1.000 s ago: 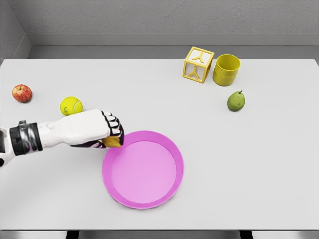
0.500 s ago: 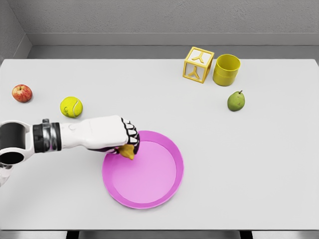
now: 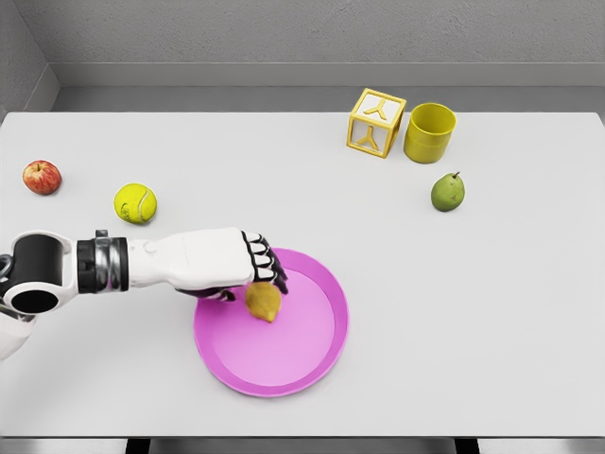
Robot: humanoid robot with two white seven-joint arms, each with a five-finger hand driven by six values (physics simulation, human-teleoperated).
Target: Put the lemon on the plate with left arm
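Left robot hand (image 3: 253,270) has its fingers and thumb opened away from the lemon (image 3: 264,302), which lies released on the plate (image 3: 326,326); lemon's long axis runs roughly up-down in frame.

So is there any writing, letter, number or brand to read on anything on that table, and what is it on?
"Y": a raised yellow letter on the white face of the yellow-framed cube block, at the back of the table.

Nothing else carries readable text: the yellow cylindrical cup, green pear, red apple, yellow-green tennis ball, round pink plate, yellow lemon and the robot's white left hand show none.
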